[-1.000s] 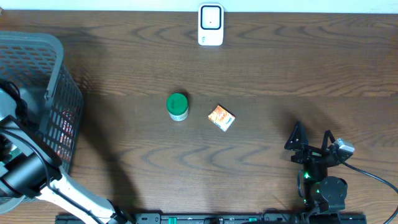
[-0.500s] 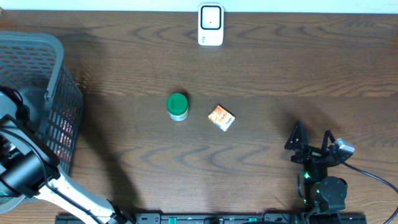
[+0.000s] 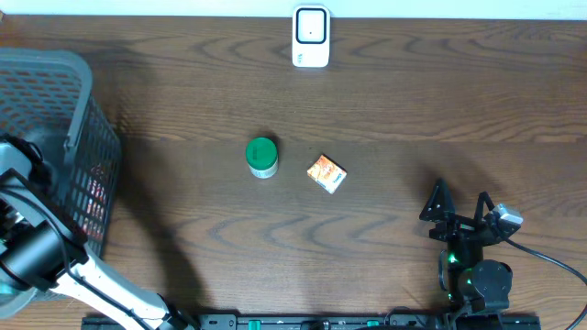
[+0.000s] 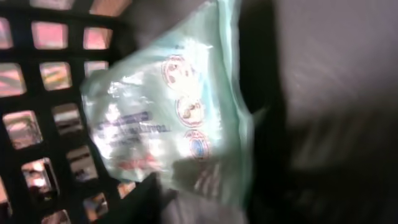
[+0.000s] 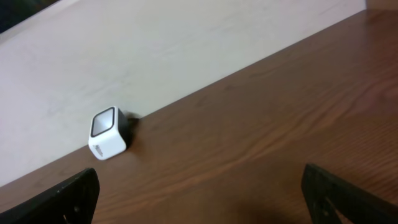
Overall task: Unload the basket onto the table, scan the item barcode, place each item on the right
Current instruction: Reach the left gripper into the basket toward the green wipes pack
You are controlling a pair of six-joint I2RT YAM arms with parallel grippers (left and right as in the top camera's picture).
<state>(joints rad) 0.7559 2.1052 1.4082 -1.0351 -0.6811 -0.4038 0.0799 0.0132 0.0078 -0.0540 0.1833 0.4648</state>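
- Left arm reaches down into the gray basket at the table's left edge.
- The left gripper is hidden from overhead, so I cannot tell whether it is released or clenched.
- Left wrist view is blurred. A pale green plastic packet with round printed logos fills the frame and lies against the basket's mesh wall.
- A dark shape at the bottom edge under the packet is possibly a finger, but it is too smeared to say.
- Right gripper is raised well above the near right of the table, jaws spread wide and holding nothing.
- White scanner stands at the far edge, centre, and also shows in the right wrist view.
- Green-lidded jar stands upright mid-table.
- Small orange box lies just right of the jar, apart from it.
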